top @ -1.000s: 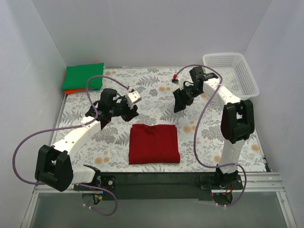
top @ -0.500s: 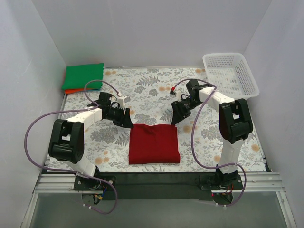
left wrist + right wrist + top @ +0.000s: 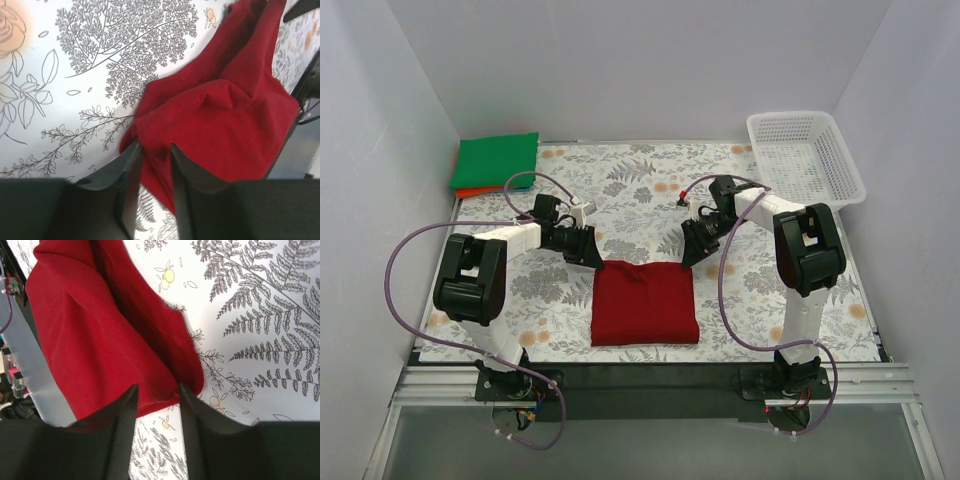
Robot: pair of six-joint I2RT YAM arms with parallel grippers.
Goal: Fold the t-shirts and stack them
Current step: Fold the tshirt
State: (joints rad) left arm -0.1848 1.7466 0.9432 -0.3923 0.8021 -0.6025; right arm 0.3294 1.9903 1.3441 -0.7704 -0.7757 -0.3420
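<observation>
A dark red t-shirt (image 3: 645,305) lies folded into a flat square on the flowered table, near the front middle. My left gripper (image 3: 588,258) is low at its far left corner. In the left wrist view its jaws (image 3: 155,150) stand a little apart with the corner of the red cloth (image 3: 220,115) between them. My right gripper (image 3: 690,255) is low at the far right corner. Its jaws (image 3: 157,390) stand apart around the red cloth's edge (image 3: 85,325). A bright green t-shirt (image 3: 497,160) lies folded on an orange one (image 3: 470,192) at the back left.
A white lattice basket (image 3: 807,155) stands at the back right corner. White walls close in the table on three sides. The flowered tablecloth (image 3: 630,190) covers the table between the shirts.
Both arms have come down to the far corners of the red shirt. The shirt itself has not moved.
</observation>
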